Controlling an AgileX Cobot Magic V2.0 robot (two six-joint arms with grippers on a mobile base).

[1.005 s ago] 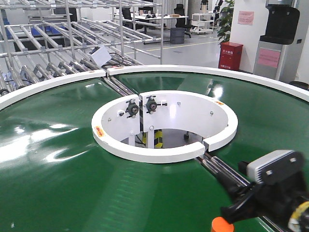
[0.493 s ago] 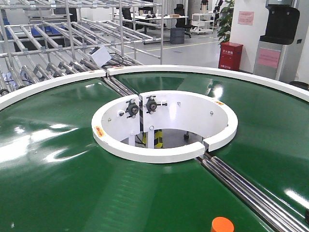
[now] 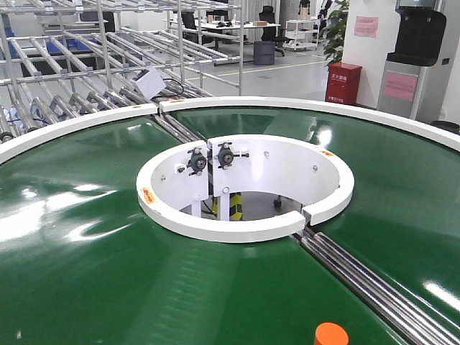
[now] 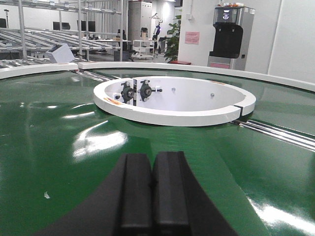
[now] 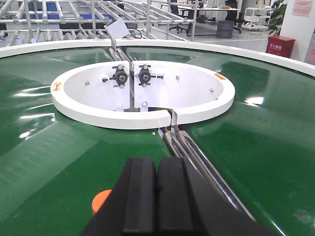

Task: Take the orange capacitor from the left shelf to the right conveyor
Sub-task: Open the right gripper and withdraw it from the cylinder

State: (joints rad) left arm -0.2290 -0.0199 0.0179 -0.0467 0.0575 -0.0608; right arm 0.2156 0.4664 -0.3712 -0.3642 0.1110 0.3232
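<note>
The orange capacitor stands upright on the glossy dark green conveyor belt at the bottom edge of the front view, only its flat top showing. In the right wrist view the orange capacitor sits just left of and below my right gripper, which is shut and empty, apart from it. My left gripper is shut and empty above the belt. The white central hub lies in the ring's middle. The left shelf with blue bins is partly in view. Neither gripper shows in the front view.
Bare metal roller-tube racks stand behind the belt at the back left. A pair of steel rollers crosses the belt to the right of the capacitor. A red cabinet and a grey machine stand at the back right.
The right arm, which was over the capacitor at the lower right of the front view one second ago, has withdrawn out of that view. The capacitor stays standing on the belt.
</note>
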